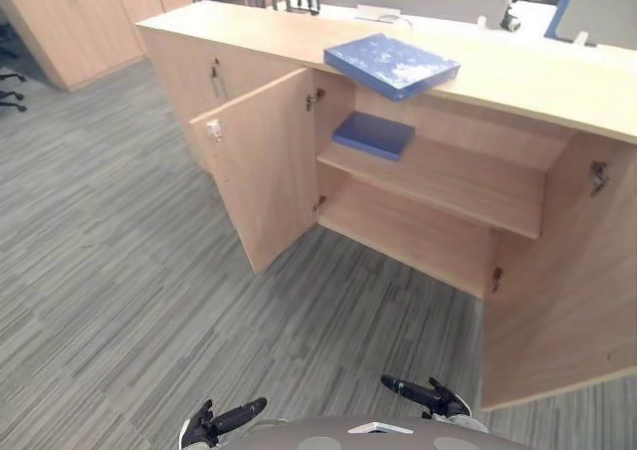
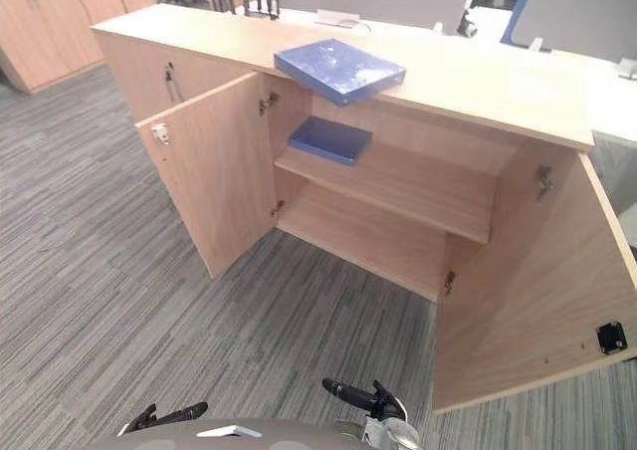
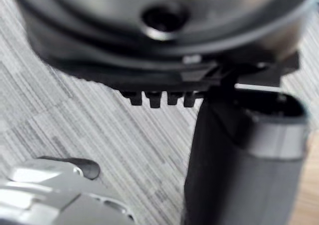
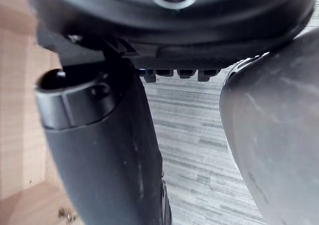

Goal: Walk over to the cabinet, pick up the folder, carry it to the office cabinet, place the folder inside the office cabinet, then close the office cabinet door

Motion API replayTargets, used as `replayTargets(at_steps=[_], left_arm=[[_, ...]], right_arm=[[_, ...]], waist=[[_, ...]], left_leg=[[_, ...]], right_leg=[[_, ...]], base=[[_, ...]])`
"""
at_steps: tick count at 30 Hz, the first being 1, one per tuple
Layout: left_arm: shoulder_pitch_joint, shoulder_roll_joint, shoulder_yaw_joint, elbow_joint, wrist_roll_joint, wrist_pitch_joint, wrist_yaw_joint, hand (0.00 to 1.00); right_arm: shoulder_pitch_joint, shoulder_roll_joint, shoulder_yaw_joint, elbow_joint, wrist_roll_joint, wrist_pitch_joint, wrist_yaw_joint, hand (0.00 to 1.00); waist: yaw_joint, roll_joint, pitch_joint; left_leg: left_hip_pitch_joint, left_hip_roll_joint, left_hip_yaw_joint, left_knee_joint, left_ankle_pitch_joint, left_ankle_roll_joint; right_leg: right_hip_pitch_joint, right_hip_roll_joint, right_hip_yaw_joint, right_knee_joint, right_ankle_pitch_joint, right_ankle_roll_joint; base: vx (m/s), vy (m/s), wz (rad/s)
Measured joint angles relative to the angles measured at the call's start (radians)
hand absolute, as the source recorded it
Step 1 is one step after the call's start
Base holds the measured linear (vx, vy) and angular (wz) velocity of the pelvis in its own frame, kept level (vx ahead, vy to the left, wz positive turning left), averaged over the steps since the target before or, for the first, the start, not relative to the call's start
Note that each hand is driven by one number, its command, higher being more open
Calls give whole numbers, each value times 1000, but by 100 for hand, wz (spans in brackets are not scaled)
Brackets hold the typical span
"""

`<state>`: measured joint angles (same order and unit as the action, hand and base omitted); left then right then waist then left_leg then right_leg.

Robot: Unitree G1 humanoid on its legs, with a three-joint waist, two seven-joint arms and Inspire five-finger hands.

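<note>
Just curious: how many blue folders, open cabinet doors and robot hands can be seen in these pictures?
Blue folders: 2, top folder on the cabinet top, shelf folder on the upper shelf
Open cabinet doors: 2, left door, right door
Robot hands: 2, left hand, right hand, both open and empty
Total: 6

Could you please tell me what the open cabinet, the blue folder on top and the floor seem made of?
Light-brown open cabinet: wood-look board, probably laminate, matte, faint even grain.
Flat blue folder on top: plastic or coated card, slight sheen, pale mottling.
Grey striped floor: probably carpet, matte, fine streaks.
</note>
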<state>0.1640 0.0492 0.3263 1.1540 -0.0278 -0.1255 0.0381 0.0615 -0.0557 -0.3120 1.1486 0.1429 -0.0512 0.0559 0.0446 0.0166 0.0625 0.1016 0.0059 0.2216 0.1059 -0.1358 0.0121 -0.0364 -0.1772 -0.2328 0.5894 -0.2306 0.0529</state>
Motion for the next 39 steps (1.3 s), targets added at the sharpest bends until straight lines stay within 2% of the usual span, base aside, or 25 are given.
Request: replayTargets(at_steps=[1, 2, 3, 5, 6, 7, 10, 12, 13, 14, 16, 17, 18, 19, 20, 22, 23, 24, 25, 26, 29, 32, 33, 35, 39], left_arm=[[-9, -12, 0, 0, -1, 1, 5, 100], [-9, -12, 0, 0, -1, 1, 5, 100], [-8, -14, -2, 8, -1, 2, 8, 100], [-7, 3, -3, 10, -1, 0, 8, 100], [-4, 26, -2, 2, -1, 0, 8, 100], [-16, -8, -3, 11, 9, -1, 15, 100], [-13, -13, -14, 14, 8, 0, 16, 100], [-6, 0, -39, 13, 7, -1, 15, 100], [-7, 13, -36, -7, 3, -3, 16, 100], [-6, 11, -35, -32, -5, -3, 20, 100], [21, -9, -31, -49, -22, -2, 24, 100], [23, -10, -32, -58, -48, -8, 24, 100], [23, -2, -38, -65, -47, -8, 19, 100], [18, 1, -38, -65, -47, -8, 16, 100], [10, 9, -38, -71, -48, -14, 14, 100], [-4, 9, -56, -84, -46, -28, 10, 100], [-6, 8, -69, -84, -44, -28, 11, 100], [-7, 3, -94, -83, -42, -29, 16, 100], [-23, 21, -93, -61, -43, -26, 12, 100], [-24, 37, -97, -57, -39, -26, 16, 100], [-43, 56, -89, -17, -40, -23, 20, 100], [-33, 52, -90, 5, -36, -22, 24, 100], [-28, 57, -102, 13, -36, -23, 24, 100], [-28, 68, -123, 16, -36, -23, 24, 100], [-40, 71, -156, 27, -9, -23, 24, 100]], right_arm=[[-10, -8, -22, -6, 0, 2, 1, 100], [-10, -8, -22, -6, 0, 2, 1, 100], [-13, -14, -21, -7, 1, 1, -2, 100], [-20, -8, 14, -7, 0, 2, -5, 100], [-13, 6, 48, -7, 4, 2, -6, 100], [-4, -13, 34, -5, 1, -1, -3, 100], [-16, -13, -33, 19, 1, 4, -2, 100], [-20, -17, -52, 53, 2, 8, -4, 100], [-20, -13, -63, 56, 3, 10, -2, 100], [-19, -7, -66, 51, 25, 12, 1, 100], [-13, -9, -53, 35, 32, 17, -2, 100], [-14, -8, -74, 32, 30, 14, -5, 100], [-12, -11, -83, 41, 28, 17, -17, 100], [-18, -11, -87, 51, 27, 16, -21, 100], [-30, -11, -90, 73, 27, 17, -25, 100], [-51, -13, -90, 92, 29, 18, -25, 100], [-52, -16, -89, 91, 29, 17, -23, 100], [-55, -29, -76, 87, 29, 17, -21, 100], [-58, -12, -63, 85, 31, 18, -26, 100], [-59, -1, -37, 85, 30, 17, -23, 100], [-62, 14, 7, 94, 24, 16, -20, 100], [-58, 11, 31, 94, 22, 13, -19, 100], [-52, 12, 37, 96, 22, 9, -19, 100], [-52, 16, 47, 96, 21, 8, -16, 100], [-48, 10, 46, 95, 20, 2, -15, 100]], waist=[[-3, 20, 14], [-3, 20, 14], [-12, 35, 21], [-23, 8, 24], [-23, -38, 22], [-35, 3, -16], [-48, 20, -17], [-48, 12, -15], [-50, 1, -10], [-47, -12, 0], [-38, 26, 7], [-26, 28, 6], [-22, 28, 11], [-21, 13, 18], [-18, -2, 36], [-18, -10, 64], [-18, -3, 64], [-15, 32, 60], [-15, 11, 64], [-25, -24, 54], [-16, -58, 47], [-7, -52, 32], [-8, -43, 20], [-14, -54, 8], [-19, -49, -6]], left_leg=[[32, 29, 19, -34, 7, -9], [32, 29, 19, -34, 7, -9], [57, 57, 25, -50, 2, -22], [89, 80, 33, -55, -20, -54], [112, 66, 35, -51, -38, -83], [134, 156, 4, -63, -53, -114], [156, 189, -64, -75, -43, -112], [139, 195, -122, 48, -41, -145], [38, 198, -170, 279, -59, -175], [-82, 218, -218, 559, -32, -175], [-178, 270, -228, 791, 59, -171], [-206, 290, -229, 895, 62, -157], [-238, 279, -215, 945, -20, -147], [-247, 265, -197, 954, -60, -141], [-282, 223, -158, 935, -127, -127], [-326, 141, -120, 732, -171, -112], [-325, 127, -123, 622, -151, -113], [-323, 112, -163, 384, -27, -94], [-295, 79, -134, 353, -30, -69], [-282, 53, -131, 314, -13, -52], [-260, 22, -116, 255, 1, -20], [-184, 14, -89, 161, 20, 3], [-178, 9, -88, 149, 20, 4], [-180, 1, -93, 149, 20, 4], [-182, -7, -119, 117, 34, -9]], right_leg=[[-33, 6, -17, 55, -20, -2], [-33, 6, -17, 55, -20, -2], [-52, 1, -41, 21, -79, -15], [-93, -26, -42, -86, -57, 8], [-100, -53, -39, -172, 69, 19], [-86, 48, -76, -166, -4, -28], [-45, 83, -96, -171, -5, -46], [26, 103, -101, -229, -14, -47], [72, 107, -96, -289, -18, -48], [121, 131, -85, -337, -12, -56], [167, 173, -61, -369, -7, -63], [203, 193, -37, -383, -11, -76], [239, 192, -15, -399, -12, -78], [259, 182, -5, -408, -11, -76], [286, 154, 17, -419, -8, -73], [299, 97, 50, -423, -4, -63], [301, 91, 60, -432, -5, -55], [304, 101, 93, -451, -17, -17], [312, 66, 128, -463, -21, 11], [302, 50, 138, -474, 1, -1], [285, 25, 162, -472, 68, 1], [283, 16, 195, -459, 126, 3], [278, 15, 202, -469, 125, 2], [269, 10, 189, -483, 121, -7], [261, 9, 190, -527, 121, -7]], base=[[13, -93, -38], [-4, -59, -40], [4, -114, -22], [46, -188, -23], [412, -580, -22], [556, -643, -16], [414, -299, 0], [181, -108, 14], [119, -122, 6], [103, -94, -8], [165, -10, -49], [294, 38, -63], [301, 35, -49], [295, 75, -46], [267, 126, -51], [243, 188, -66], [217, 230, -73], [258, 267, -63], [320, 285, -44], [264, 204, -10], [244, 147, 8], [215, 113, -24], [160, 72, -18], [101, 3, -24], [6, -54, -25]])
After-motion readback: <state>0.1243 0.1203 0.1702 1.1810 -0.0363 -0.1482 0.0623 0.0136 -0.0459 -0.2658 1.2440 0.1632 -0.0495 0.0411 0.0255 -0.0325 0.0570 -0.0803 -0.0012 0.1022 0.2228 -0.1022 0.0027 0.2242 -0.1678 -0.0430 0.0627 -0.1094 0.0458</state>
